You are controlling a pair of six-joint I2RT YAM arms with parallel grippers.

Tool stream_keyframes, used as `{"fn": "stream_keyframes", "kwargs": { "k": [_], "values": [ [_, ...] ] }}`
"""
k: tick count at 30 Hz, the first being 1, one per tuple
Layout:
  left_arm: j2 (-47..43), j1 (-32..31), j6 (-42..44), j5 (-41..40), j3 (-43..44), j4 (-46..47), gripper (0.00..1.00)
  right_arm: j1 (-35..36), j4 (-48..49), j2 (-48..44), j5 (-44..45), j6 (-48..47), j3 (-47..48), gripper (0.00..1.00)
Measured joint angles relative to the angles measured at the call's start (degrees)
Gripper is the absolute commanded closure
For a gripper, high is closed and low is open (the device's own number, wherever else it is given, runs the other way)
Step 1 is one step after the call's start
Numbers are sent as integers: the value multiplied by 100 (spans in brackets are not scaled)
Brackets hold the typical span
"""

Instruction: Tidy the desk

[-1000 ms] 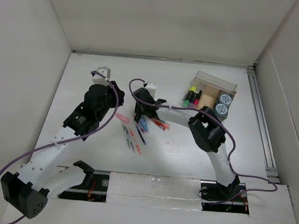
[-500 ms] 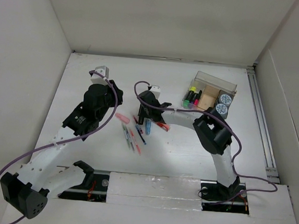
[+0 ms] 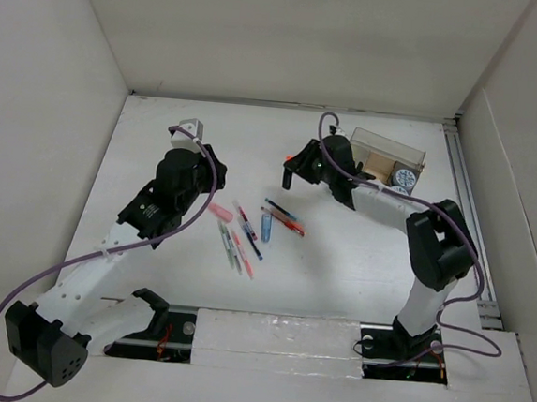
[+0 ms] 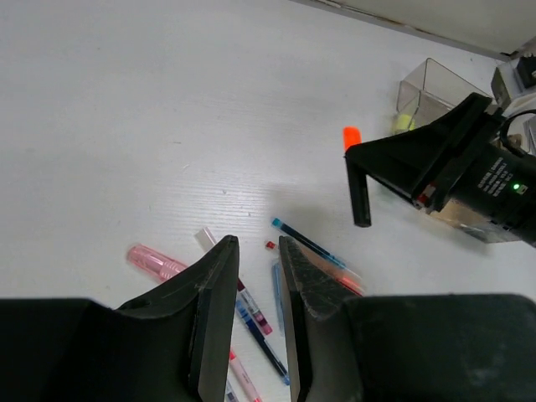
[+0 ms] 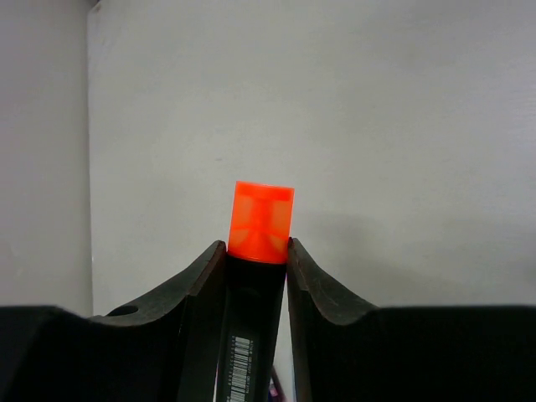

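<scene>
Desk (image 3: 337, 273): white tabletop, running from the arm bases to the far wall; white panels around it.
Left gripper (image 4: 257, 244): fingers part open, clear gap, nothing held; hangs above the pens.
Loose pens (image 3: 247, 229): at least six mid-desk, overlapping, exact count unclear; one pink highlighter (image 3: 219, 212) beside them.
Right gripper (image 5: 257, 251): pinching one orange-capped marker (image 5: 261, 222); black barrel carries a barcode label, digits unreadable; lower barrel cut off.
Organizer (image 3: 390, 153): one clear box, far right; contents mostly hidden behind the right arm.
</scene>
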Motion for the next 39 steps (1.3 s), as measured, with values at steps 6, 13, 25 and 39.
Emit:
{"fn": "stream_keyframes", "kwargs": {
  "k": [6, 13, 25, 39],
  "values": [
    [22, 0, 9, 72, 0, 22, 77, -1119, 52, -501, -114, 70, -660, 94],
    [81, 0, 44, 184, 0, 22, 77, -2234, -105, -570, 173, 44, -708, 92],
    [157, 0, 68, 232, 0, 22, 77, -2470, -522, -227, 243, -17, -391, 56],
    [166, 0, 68, 243, 0, 22, 77, -1357, -402, -616, 332, -177, -439, 100]
  ]
}}
